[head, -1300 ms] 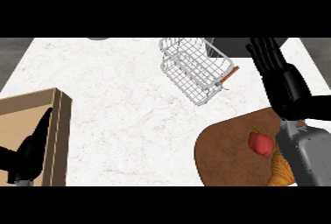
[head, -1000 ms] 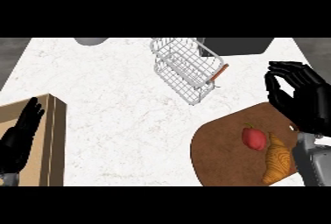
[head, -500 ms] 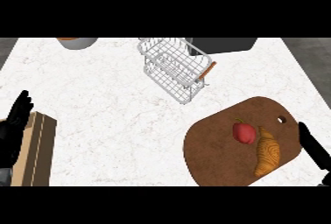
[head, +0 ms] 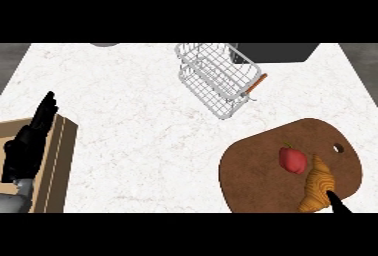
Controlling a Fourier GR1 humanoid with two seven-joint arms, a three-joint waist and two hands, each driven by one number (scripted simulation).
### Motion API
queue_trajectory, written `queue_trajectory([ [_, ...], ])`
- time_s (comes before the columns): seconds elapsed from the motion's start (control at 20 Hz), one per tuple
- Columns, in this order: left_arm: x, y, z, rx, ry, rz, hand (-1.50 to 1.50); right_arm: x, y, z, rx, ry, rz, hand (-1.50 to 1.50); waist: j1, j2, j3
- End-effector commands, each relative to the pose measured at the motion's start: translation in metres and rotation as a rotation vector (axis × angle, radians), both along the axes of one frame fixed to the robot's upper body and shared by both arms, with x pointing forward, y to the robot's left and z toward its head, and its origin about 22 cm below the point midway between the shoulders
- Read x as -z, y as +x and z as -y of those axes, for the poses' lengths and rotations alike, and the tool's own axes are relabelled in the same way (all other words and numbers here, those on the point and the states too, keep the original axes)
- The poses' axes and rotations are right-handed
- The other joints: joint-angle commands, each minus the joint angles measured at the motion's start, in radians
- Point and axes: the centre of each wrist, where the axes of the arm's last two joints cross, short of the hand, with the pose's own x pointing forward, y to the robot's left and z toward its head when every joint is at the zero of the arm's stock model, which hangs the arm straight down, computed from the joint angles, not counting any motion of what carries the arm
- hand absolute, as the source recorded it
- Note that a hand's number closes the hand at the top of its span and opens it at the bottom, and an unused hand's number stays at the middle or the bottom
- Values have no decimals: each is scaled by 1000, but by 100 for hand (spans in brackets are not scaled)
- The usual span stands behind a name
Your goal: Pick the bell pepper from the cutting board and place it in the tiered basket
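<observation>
A red bell pepper (head: 292, 159) with a small green stem lies on the round brown cutting board (head: 258, 175) at the bench's near right, just beside a croissant. The white wire tiered basket (head: 218, 77) stands well apart, up at the bench's far side, an orange-handled bar on its right edge.

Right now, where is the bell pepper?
In the head view, lower right: the red bell pepper lies on the brown cutting board, beside the croissant.

bell pepper (head: 293, 159) on cutting board (head: 258, 175), left of croissant (head: 317, 186).
</observation>
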Motion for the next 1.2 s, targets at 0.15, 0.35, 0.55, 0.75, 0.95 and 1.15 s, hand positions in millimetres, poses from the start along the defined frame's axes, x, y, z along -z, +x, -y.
queue_trajectory([
  [0.15, -14, 13, 21, 58, 11, 12, 0, -51, -3, -5, 6, -6, -259, -150, 59, 8, 1],
  [0.35, -15, 24, 31, 46, 8, -9, 0, -87, 10, -24, 87, 40, -324, -150, 56, 2, 5],
  [0.55, -5, 29, 36, 53, 6, -10, 0, -113, 38, -40, 97, 108, -405, -150, 61, 2, 7],
  [0.75, -34, 33, 23, 49, 8, -8, 0, -110, 56, -53, 91, 155, -501, -150, 70, -5, 9],
  [0.95, -13, 21, 45, 57, -1, -20, 0, -106, 76, -55, 110, 139, -575, -150, 68, -7, 10],
  [1.15, -12, 32, 30, 42, -3, -28, 0, -99, 85, -78, 76, 137, -609, -150, 50, -5, 9],
])
